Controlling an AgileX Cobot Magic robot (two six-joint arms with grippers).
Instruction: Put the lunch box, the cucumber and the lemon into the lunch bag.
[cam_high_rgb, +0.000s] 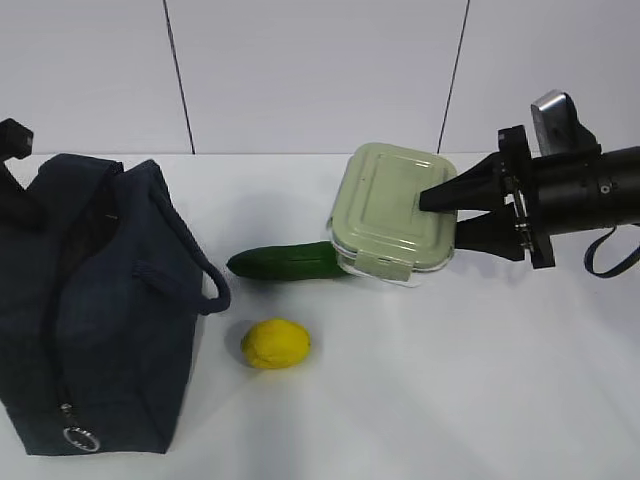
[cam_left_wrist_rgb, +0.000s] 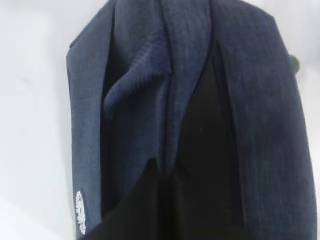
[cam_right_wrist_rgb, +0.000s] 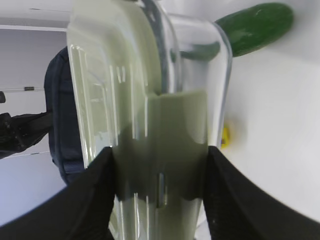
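My right gripper (cam_high_rgb: 448, 215) clamps the lunch box (cam_high_rgb: 392, 212), tilted above the cucumber (cam_high_rgb: 288, 262). The lemon (cam_high_rgb: 276, 343) lies near the lunch bag (cam_high_rgb: 90, 300). My left gripper seems shut, partly seen at the bag's rim.

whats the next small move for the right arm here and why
Probably lift the lunch box a little higher. The right gripper is clamped on its edge, lid above and clear base below, and the box sits tilted with its far end over the cucumber. Raising it should clear the cucumber before carrying it left to the lunch bag, whose top gapes open.
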